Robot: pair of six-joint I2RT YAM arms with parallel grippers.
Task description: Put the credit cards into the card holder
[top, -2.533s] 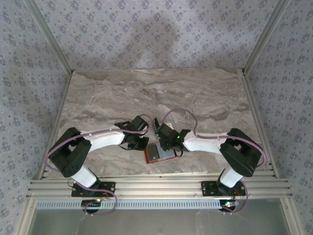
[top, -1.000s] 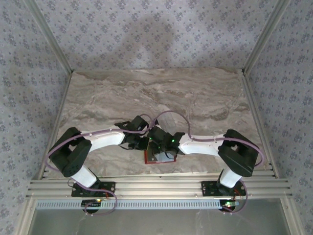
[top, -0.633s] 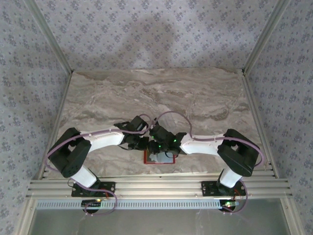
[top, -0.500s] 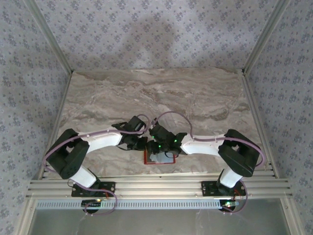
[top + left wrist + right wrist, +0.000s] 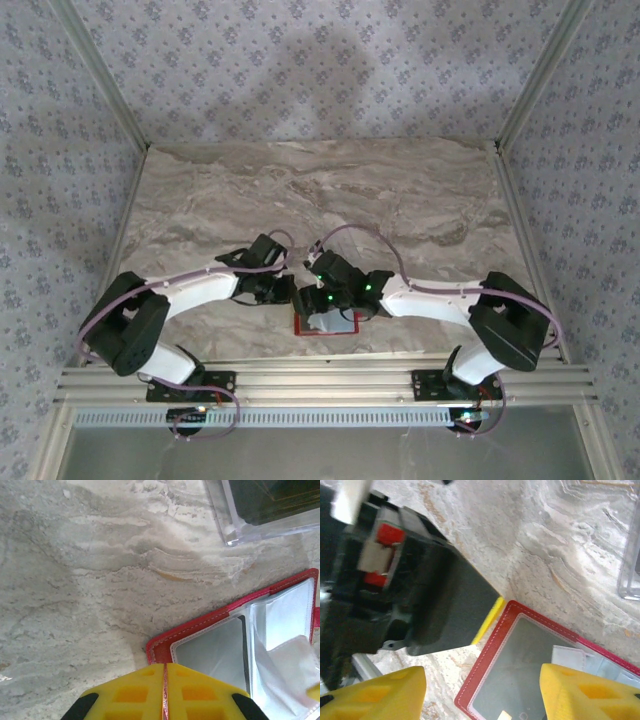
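- Top external: both arms reach inward from their bases, forearms low over the marble table [image 5: 400, 190], the wrists meeting near the table's near edge. The left gripper [image 5: 290, 295] sits at the left end of the card holder [image 5: 342, 327]; the right gripper [image 5: 322, 305] hangs over its far part. The card holder lies open and flat, grey inside up, its long axis left to right along the near edge.
- Left wrist: the left gripper [image 5: 164, 666] points down, its yellow fingers [image 5: 132, 695] pressed together, a thin red line in the seam; whether they pinch the red cover I cannot tell. The card holder [image 5: 210, 650] has a corner right at the fingertips and stretches off to the upper right. Beyond it stands a clear plastic box [image 5: 227, 525] with the dark credit cards [image 5: 272, 495] inside.
- Right wrist: the right gripper [image 5: 482, 680] looks down with jaws spread wide, the right one over and the left one beside the card holder [image 5: 530, 645], which runs diagonally toward the lower right. The left gripper [image 5: 487, 620] touches its red edge.
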